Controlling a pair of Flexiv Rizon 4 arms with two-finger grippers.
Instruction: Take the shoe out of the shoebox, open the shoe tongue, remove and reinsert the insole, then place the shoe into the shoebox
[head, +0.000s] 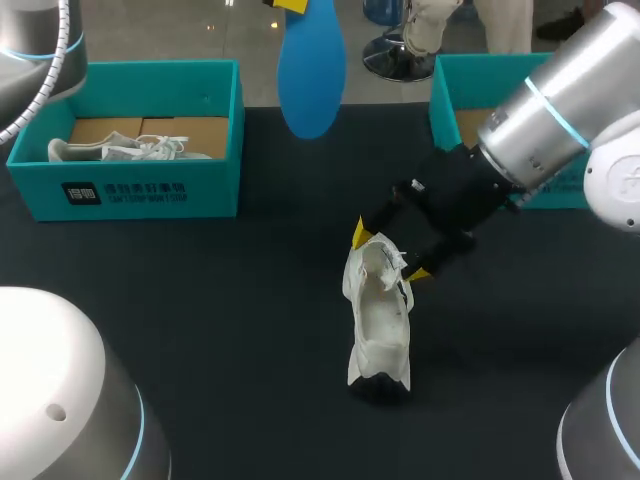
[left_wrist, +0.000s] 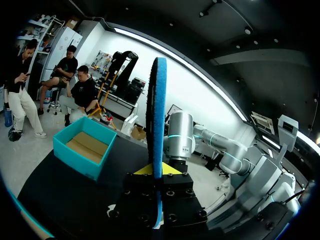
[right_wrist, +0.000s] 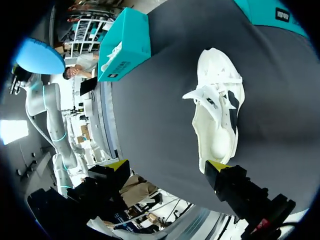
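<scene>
The white sneaker (head: 378, 325) lies on the dark bench (head: 200, 320) at frame centre, outside both boxes and with its tongue lifted. The right tool (head: 390, 254) stands open at the sneaker's upper end with a yellow tip on either side, and the right wrist view shows only one finger close against the sneaker. The left tool (left_wrist: 158, 172) is clamped on the blue insole (head: 312, 70), held upright at top centre above the bench. The teal shoebox (head: 150, 190) at upper left contains a second white shoe (head: 120, 150), and a second teal shoebox (head: 450, 95) sits at upper right, partly behind the right arm (head: 560, 110).
</scene>
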